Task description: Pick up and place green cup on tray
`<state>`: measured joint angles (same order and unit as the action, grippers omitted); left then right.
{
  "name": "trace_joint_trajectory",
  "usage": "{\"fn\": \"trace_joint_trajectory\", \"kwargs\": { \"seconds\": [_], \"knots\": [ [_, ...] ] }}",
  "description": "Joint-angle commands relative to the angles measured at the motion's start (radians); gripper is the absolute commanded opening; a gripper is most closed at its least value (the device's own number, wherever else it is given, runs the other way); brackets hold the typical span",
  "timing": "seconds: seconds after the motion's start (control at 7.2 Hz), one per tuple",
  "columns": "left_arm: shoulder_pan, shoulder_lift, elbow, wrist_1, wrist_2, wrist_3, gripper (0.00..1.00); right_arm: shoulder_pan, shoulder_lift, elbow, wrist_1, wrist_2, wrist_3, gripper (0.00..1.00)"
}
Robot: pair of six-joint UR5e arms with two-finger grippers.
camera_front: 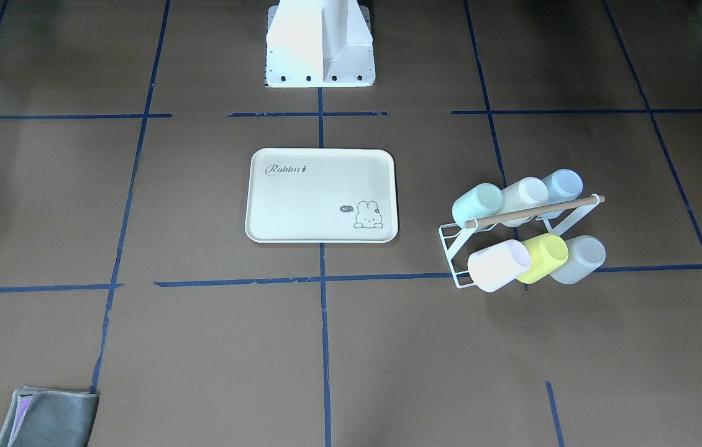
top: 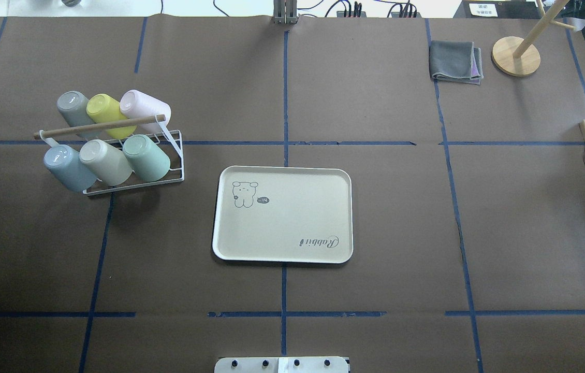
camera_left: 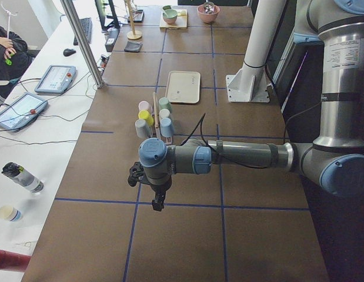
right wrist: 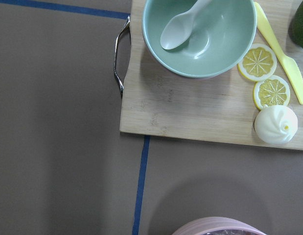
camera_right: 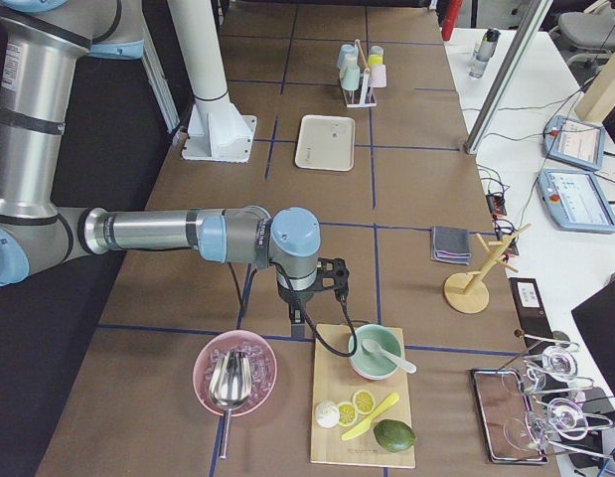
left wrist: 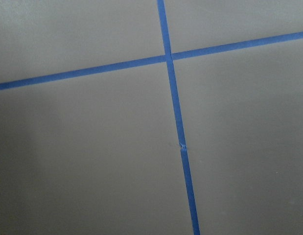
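Pointing down off the near arm in the left side view, the left gripper (camera_left: 159, 200) hangs over a bare stretch of the table (top: 375, 233), and from that angle I cannot tell whether its jaws are parted or closed. The right gripper (camera_right: 299, 316) also points down and shows only from the side, so its state cannot be told either. The brown table is crossed by blue tape (left wrist: 176, 122), which is all the left wrist camera sees. At the table's middle lies the tray (top: 292, 228), flat and with nothing on it. A wooden board (right wrist: 190, 107) sits just beside the right gripper at the table's right end. On the robot's left of the tray, well apart from it, stands a white wire rack (top: 176, 155) with a wooden bar (top: 101, 126) across its top. On the board rests a green bowl (right wrist: 220, 49). The green cup (top: 147, 158) sits tilted on the rack, in the row nearer the robot, at the end closest to the tray, touching a cream cup (top: 106, 161). A white spoon (right wrist: 175, 34) lies in the bowl.
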<state>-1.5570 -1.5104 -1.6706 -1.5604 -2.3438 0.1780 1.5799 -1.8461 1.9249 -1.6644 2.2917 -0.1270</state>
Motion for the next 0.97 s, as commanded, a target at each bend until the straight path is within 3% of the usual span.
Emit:
{"fn": "trace_joint_trajectory", "kwargs": {
  "seconds": [0.0,0.56,0.83],
  "knots": [
    [0.000,-0.019,0.009,-0.215,-0.002,-0.005,1.00,0.000,0.002,0.003,0.000,0.002,0.003,1.00],
    [0.005,-0.059,-0.006,-0.271,-0.008,-0.066,1.00,0.000,0.004,0.002,0.000,0.000,0.006,1.00],
    [0.081,-0.138,-0.044,-0.346,0.000,-0.147,1.00,0.000,0.004,0.002,0.000,0.000,0.006,1.00]
  ]
}}
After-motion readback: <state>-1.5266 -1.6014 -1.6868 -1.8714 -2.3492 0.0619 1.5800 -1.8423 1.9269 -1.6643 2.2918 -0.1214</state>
